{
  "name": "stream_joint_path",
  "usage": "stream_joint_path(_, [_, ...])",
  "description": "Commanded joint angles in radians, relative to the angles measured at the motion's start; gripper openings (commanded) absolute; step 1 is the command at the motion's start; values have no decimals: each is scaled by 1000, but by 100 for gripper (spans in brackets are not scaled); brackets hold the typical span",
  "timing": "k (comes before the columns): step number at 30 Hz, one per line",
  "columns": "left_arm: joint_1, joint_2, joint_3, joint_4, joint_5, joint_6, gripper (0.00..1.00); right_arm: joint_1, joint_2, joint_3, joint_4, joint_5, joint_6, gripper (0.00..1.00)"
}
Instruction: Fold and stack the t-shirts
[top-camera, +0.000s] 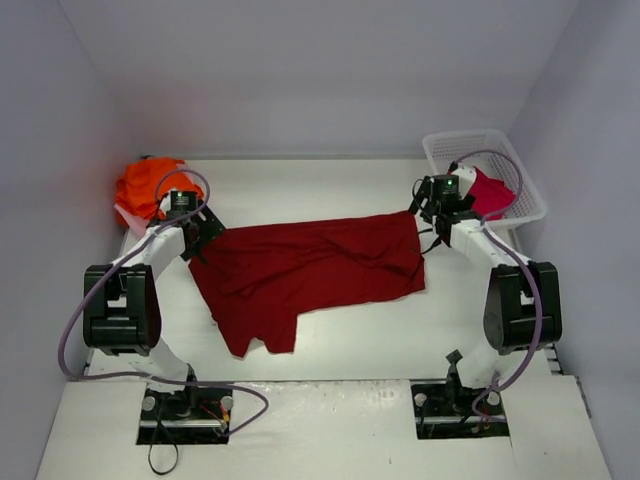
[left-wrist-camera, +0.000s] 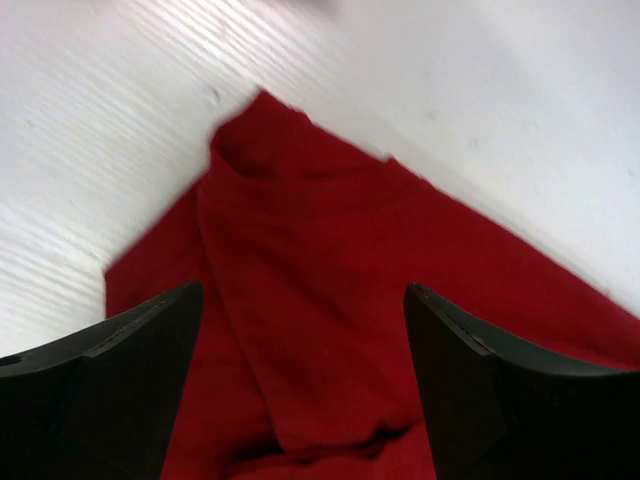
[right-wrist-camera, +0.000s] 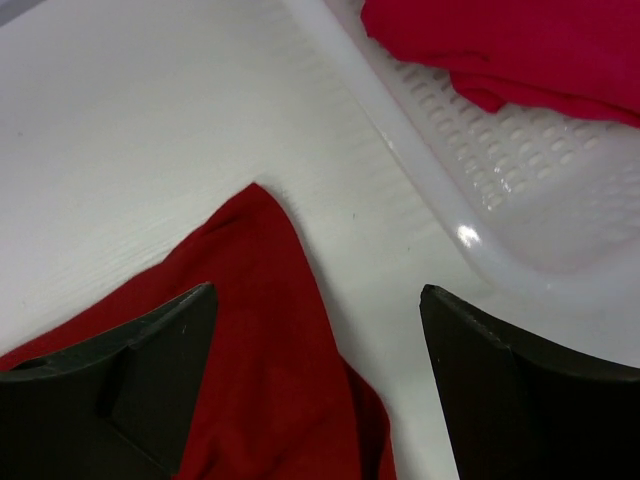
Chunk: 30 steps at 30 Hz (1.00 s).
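A large dark red t-shirt (top-camera: 310, 272) lies spread across the middle of the table. My left gripper (top-camera: 199, 236) hovers open over its far left corner (left-wrist-camera: 300, 300), nothing between the fingers. At the shirt's far right corner (right-wrist-camera: 260, 330) my right gripper (top-camera: 428, 215) stands open too, holding nothing. An orange t-shirt (top-camera: 148, 185) lies bunched at the far left, with a pale pink one (top-camera: 126, 214) under its edge. A crimson t-shirt (top-camera: 488, 193) rests in the white basket (top-camera: 520, 175); the right wrist view shows that crimson t-shirt (right-wrist-camera: 520, 50) too.
The white lattice basket (right-wrist-camera: 470, 190) stands at the far right, close beside my right gripper. White walls enclose the table on three sides. The arm bases sit at the near edge.
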Motion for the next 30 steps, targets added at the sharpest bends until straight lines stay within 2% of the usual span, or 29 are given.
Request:
stream_joint_path(1, [-57, -93, -18, -16, 18, -46, 76, 45, -80, -50, 17, 26, 35, 79])
stream_joint_path(9, [-155, -148, -73, -43, 1, -103, 76, 95, -130, -148, 11, 42, 71, 78])
stream_joint_path(15, [-165, -192, -164, -10, 21, -156, 76, 118, -186, -209, 11, 54, 85, 77])
stream_joint_path(30, [-180, -223, -242, 10, 20, -201, 76, 124, -212, -289, 25, 45, 92, 76])
